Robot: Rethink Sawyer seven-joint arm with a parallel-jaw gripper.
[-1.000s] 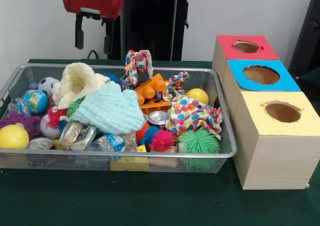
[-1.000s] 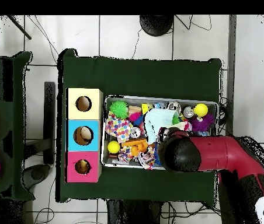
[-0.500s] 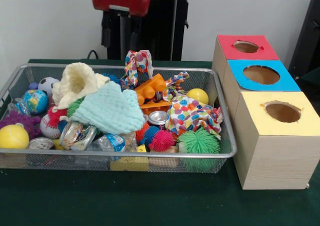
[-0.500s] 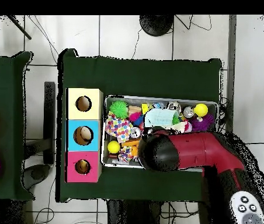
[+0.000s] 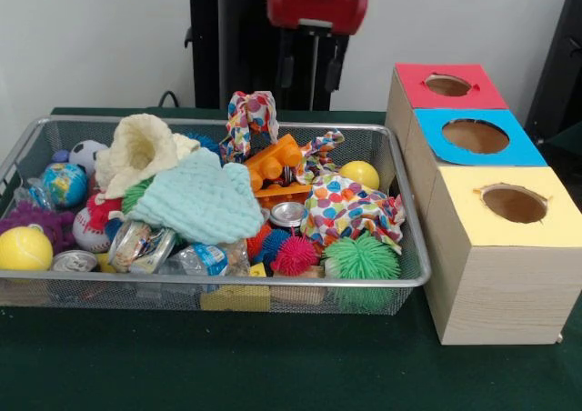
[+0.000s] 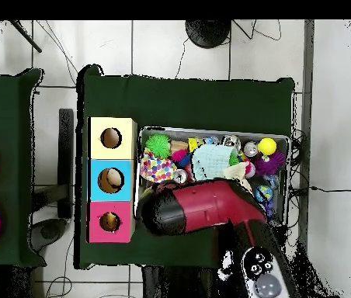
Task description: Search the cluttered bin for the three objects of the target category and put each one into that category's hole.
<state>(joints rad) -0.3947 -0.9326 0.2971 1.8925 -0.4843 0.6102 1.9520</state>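
Observation:
My gripper (image 5: pixel 309 73) hangs high behind the wire bin (image 5: pixel 227 279), above its back right part, open and holding nothing. The bin is heaped with toys: an orange block (image 5: pixel 273 161), a yellow ball (image 5: pixel 360 174), a mint cloth (image 5: pixel 202 202), a cream cloth (image 5: pixel 136 147), a spotted cloth (image 5: pixel 350 206), a tin can (image 5: pixel 288 215) and a green spiky ball (image 5: pixel 361 258). To the right stand the red box (image 5: pixel 409 84), blue box (image 5: pixel 427 138) and yellow box (image 5: pixel 509 247), each with a round hole. In the overhead view the arm (image 6: pixel 202 208) covers the bin's near left corner.
More toys lie at the bin's left end: a yellow ball (image 5: pixel 25 248), a baseball (image 5: pixel 89 231), a globe ball (image 5: pixel 64 184) and a purple fuzzy toy (image 5: pixel 32 218). Dark green cloth (image 5: pixel 273 365) covers the table. The boxes (image 6: pixel 110 180) touch the bin's side.
The arm has swung across the back of the bin toward the boxes, from the left end to the right part. The gripper stays open and empty. Nothing in the bin moved.

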